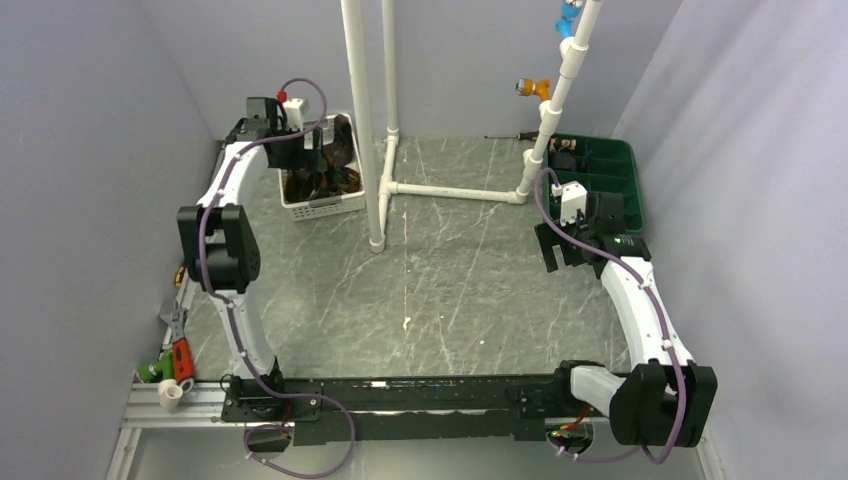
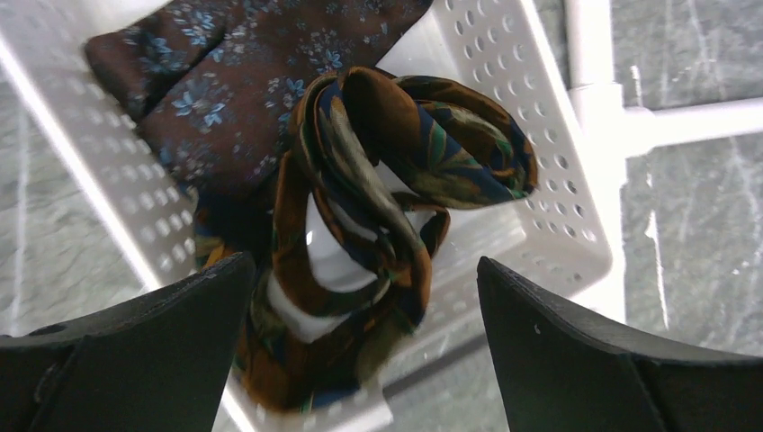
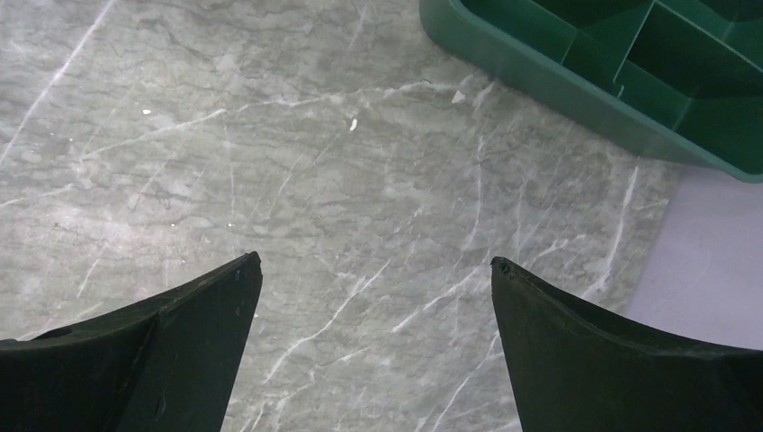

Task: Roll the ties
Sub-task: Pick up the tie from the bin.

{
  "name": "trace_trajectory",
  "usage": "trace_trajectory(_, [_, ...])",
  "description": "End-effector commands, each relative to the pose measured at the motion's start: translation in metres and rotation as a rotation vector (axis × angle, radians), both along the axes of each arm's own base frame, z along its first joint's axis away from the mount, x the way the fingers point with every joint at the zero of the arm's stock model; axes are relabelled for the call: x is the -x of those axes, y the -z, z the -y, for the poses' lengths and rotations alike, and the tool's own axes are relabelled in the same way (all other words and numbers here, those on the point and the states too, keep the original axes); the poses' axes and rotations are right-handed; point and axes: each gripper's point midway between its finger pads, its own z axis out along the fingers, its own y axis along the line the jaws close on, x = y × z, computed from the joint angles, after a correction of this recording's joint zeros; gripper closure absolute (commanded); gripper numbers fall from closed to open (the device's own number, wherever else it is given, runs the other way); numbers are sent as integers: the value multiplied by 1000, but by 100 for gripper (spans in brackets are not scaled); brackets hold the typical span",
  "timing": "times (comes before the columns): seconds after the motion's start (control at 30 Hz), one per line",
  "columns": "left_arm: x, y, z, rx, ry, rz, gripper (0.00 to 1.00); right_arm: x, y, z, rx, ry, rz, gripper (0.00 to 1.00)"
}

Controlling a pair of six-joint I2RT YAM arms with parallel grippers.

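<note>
Two ties lie in a white perforated basket (image 2: 558,153) at the back left of the table. One is brown with orange, teal and navy mottling (image 2: 396,171), loosely coiled and lying just inside the basket's near rim. The other is dark brown with small pale blue flowers (image 2: 225,90), lying flat behind it. My left gripper (image 2: 364,270) hovers open just above the coiled tie, with nothing between its fingers. From above, the basket (image 1: 322,205) sits under the left gripper (image 1: 300,150). My right gripper (image 3: 373,265) hangs open over bare marble near the green tray.
A green compartment tray (image 3: 576,90) stands at the back right, also seen from above (image 1: 610,175). A white pipe frame (image 1: 385,190) rises from the table's middle back. Small tools lie off the table's left edge (image 1: 175,365). Grey walls enclose the table.
</note>
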Motion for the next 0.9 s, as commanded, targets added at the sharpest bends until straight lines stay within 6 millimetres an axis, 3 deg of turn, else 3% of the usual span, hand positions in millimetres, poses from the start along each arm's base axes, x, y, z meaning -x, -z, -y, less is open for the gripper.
trace_trajectory(0.0, [-27,7,6,8,1,37,1,-16,-17,7,28,32,53,0])
trace_trajectory(0.1, [-38,24,4,-8,3,31,14,-18,-16,7,25,29,40,0])
trace_trajectory(0.2, [-47,22,3,-21,15,39,39,-20,-18,8,32,26,41,0])
trace_trajectory(0.27, [-48,5,7,-16,47,70,61,-22,-19,8,33,21,41,0])
trace_trajectory(0.4, [-21,-70,18,7,126,198,100,-23,-22,5,24,12,49,0])
trace_trajectory(0.53, [30,-132,16,-42,178,307,100,-25,-26,1,6,-5,57,0])
trace_trajectory(0.63, [76,-162,-9,-18,183,346,100,-25,-27,-3,-5,-27,60,0])
trace_trajectory(0.77, [137,-192,-35,7,229,390,100,-28,-32,-8,-26,-50,67,0])
trace_trajectory(0.87, [188,-211,-26,-69,337,429,100,-29,-34,-11,-42,-52,71,0])
